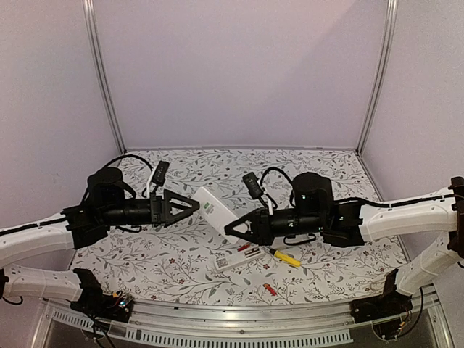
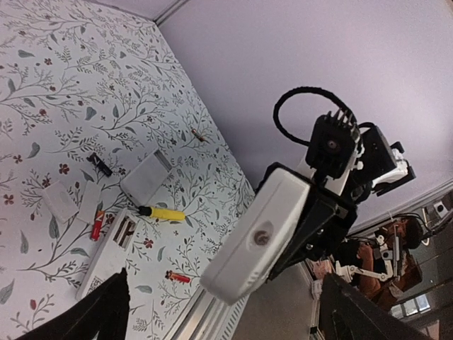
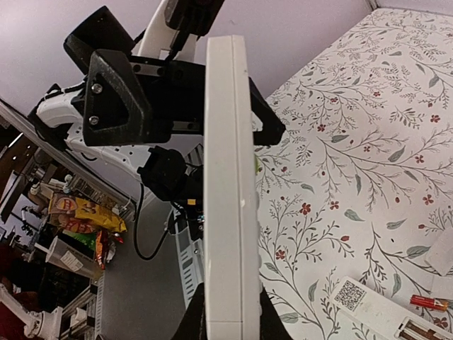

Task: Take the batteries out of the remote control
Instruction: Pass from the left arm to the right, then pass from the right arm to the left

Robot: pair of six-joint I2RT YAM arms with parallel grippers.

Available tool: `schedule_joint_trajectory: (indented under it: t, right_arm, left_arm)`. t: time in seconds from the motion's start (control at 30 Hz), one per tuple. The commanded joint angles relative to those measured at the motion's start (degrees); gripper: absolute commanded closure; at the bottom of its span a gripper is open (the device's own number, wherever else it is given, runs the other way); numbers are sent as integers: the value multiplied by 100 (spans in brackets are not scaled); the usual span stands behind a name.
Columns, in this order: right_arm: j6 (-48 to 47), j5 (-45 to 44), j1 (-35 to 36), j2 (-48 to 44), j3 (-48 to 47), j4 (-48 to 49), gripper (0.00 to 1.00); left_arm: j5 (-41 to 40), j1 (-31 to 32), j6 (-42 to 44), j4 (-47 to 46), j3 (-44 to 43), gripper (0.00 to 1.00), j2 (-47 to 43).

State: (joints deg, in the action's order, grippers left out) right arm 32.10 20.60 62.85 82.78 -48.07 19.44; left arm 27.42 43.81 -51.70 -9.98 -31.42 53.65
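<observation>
A white remote control hangs in the air between the arms. My right gripper is shut on its near end, and its fingers clamp the two flat faces of the remote. My left gripper stands open just left of the remote's far end, not touching it. A second white remote lies on the table with its compartment open and cells inside. Loose batteries lie around: a red one near the front, another red one and a black one.
A yellow-handled screwdriver lies right of the lying remote. Two white covers rest on the floral cloth. A metal rail runs along the front edge. Walls close in the back and sides.
</observation>
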Motion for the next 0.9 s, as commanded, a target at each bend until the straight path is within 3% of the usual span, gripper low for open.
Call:
schedule_joint_trajectory:
  t: [0.0, 0.13, 0.47, 0.87]
  right_arm:
    - [314, 1082, -67, -23, 26, 703, 98]
    - [455, 1342, -76, 107, 9, 891, 98]
    - [922, 1473, -259, 188, 443, 1443, 93]
    - [1371, 1235, -434, -97, 1576, 1833, 83]
  left_arm:
    - [631, 30, 252, -293, -107, 7, 175]
    - [895, 75, 157, -745, -71, 22, 309]
    - [1079, 79, -357, -1892, 354, 98, 172]
    - [723, -12, -350, -1902, 411, 100, -238]
